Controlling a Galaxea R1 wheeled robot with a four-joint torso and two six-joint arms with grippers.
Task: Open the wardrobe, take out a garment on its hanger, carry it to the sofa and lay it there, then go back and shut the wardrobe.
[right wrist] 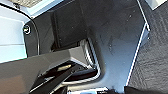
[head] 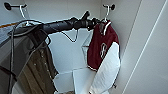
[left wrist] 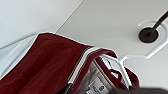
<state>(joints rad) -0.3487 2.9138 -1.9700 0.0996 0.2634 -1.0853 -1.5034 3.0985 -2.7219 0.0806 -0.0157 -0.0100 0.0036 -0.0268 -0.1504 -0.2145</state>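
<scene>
The wardrobe [head: 65,50] stands open, and I look into its white inside. The garment [head: 100,47], a maroon jacket with white sleeves, hangs at the right on its white hanger [head: 107,13], whose hook sits over a dark peg [head: 111,7]. My left arm reaches across from the left, and the left gripper [head: 96,23] is at the jacket's collar, just under the hook. The left wrist view shows the striped collar of the garment [left wrist: 50,65], the hanger [left wrist: 140,56] and the peg [left wrist: 148,35] from close below.
An olive-brown garment [head: 37,72] hangs low on the left behind my arm. A second white hanger [head: 23,12] sits on another peg at the upper left. White boxes [head: 72,80] lie on the wardrobe's bottom. The open door [head: 150,62] stands on the right. Grey carpet [right wrist: 155,62] shows beside my base.
</scene>
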